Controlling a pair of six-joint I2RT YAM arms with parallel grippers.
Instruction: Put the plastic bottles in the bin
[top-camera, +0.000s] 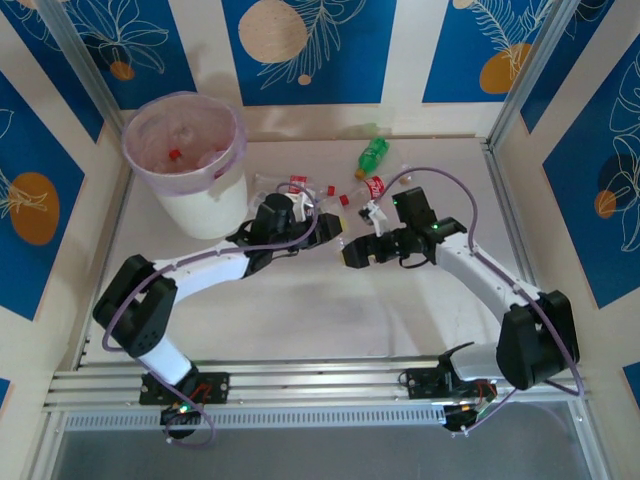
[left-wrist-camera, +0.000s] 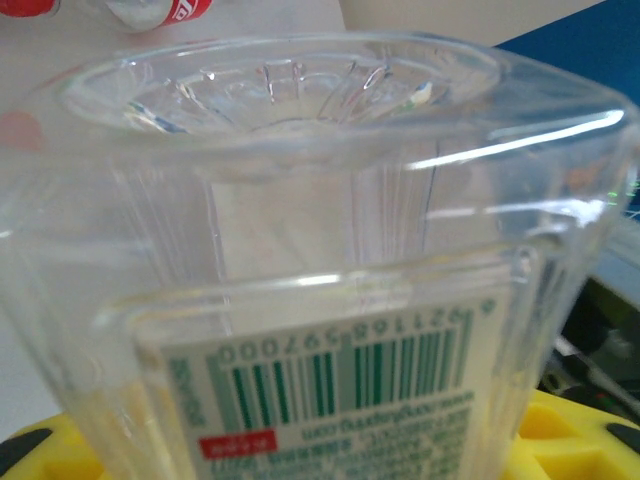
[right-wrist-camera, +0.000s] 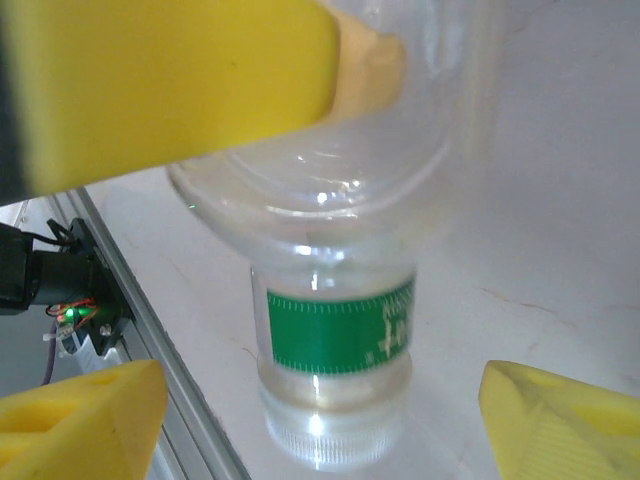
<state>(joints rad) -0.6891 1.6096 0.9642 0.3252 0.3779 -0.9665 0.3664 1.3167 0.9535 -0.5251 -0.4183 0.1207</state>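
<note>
A clear plastic bottle (left-wrist-camera: 320, 230) with a green label and a clear cap (right-wrist-camera: 335, 330) hangs above the table between my two grippers. My left gripper (top-camera: 322, 228) is shut on its body; yellow fingers (left-wrist-camera: 570, 430) show at both lower corners of the left wrist view. My right gripper (top-camera: 356, 252) is open, and its yellow fingers (right-wrist-camera: 80, 420) stand well clear on either side of the bottle's neck. The bin (top-camera: 185, 160), white with a pink liner, stands at the back left with bottles inside. More bottles (top-camera: 297, 184) lie on the table beyond the grippers, one of them green (top-camera: 372, 154).
A red-labelled bottle (top-camera: 375, 186) and others with red caps (top-camera: 343, 199) lie just behind the grippers. Blue-patterned walls close the table on three sides. A metal rail (right-wrist-camera: 150, 330) runs along the near edge. Bare tabletop (top-camera: 330, 310) lies between the arms.
</note>
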